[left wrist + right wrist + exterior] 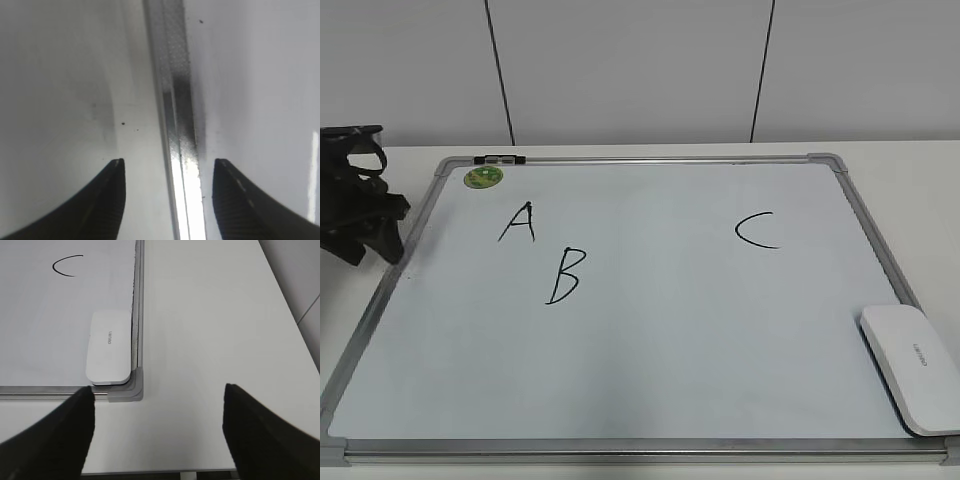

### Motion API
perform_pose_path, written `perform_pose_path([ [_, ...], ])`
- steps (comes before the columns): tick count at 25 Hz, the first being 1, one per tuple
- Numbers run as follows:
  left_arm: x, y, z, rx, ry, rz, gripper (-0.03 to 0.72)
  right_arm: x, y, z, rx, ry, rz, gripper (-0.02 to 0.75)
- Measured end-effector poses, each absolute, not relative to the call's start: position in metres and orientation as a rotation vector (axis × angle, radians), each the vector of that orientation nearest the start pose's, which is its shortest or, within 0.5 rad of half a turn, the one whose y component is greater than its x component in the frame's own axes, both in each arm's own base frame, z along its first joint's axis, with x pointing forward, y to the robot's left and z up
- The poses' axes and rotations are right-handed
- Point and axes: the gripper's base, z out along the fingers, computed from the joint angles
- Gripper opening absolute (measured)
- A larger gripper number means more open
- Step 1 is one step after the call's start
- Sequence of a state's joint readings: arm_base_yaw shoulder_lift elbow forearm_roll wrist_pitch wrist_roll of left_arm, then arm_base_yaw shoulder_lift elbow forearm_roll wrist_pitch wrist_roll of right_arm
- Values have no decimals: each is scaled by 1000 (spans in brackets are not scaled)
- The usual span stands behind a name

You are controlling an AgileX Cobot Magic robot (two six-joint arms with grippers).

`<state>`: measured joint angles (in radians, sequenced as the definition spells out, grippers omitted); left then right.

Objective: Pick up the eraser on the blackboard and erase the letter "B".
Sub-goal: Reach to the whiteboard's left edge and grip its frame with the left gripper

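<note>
The eraser (912, 366) is seen lying flat in the near right corner of the blackboard (650, 370), its long side tucked against the grey frame and its short end close to the plastic corner piece (131, 389); it has not yet been picked up. The letter "B" (566, 275) is left whole in the left half of the board, just below and right of the "A" (518, 222) and well apart from the "C" (756, 230). The right gripper (157, 427) is held wide open with nothing between its fingers, above bare table beside that corner and off the board. The left gripper (167, 192) is likewise spread and empty, straddling the board's left frame rail (175, 100). For the pick to be done well, the right gripper should probably be brought over the eraser's middle and turned so that the fingers close across its narrow width; since one long side is pressed to the frame, little room is likely left for a finger there, so the eraser may first need to be nudged inward
</note>
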<state>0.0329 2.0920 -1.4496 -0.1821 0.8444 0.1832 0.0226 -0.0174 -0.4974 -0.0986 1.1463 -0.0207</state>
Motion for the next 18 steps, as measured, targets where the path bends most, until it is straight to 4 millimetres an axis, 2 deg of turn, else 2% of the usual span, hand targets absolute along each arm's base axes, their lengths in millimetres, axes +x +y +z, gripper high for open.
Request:
perform_pose_path([
  [5, 415, 10, 146, 34, 2945, -211, 405, -11, -8, 270, -35, 2113, -118, 592],
  [12, 415, 9, 146, 36, 2941, -226, 394, -11, -8, 270, -35, 2113, -118, 592],
  [18, 416, 9, 131, 24, 2974, -241, 390, -11, -8, 270, -35, 2113, -118, 592],
])
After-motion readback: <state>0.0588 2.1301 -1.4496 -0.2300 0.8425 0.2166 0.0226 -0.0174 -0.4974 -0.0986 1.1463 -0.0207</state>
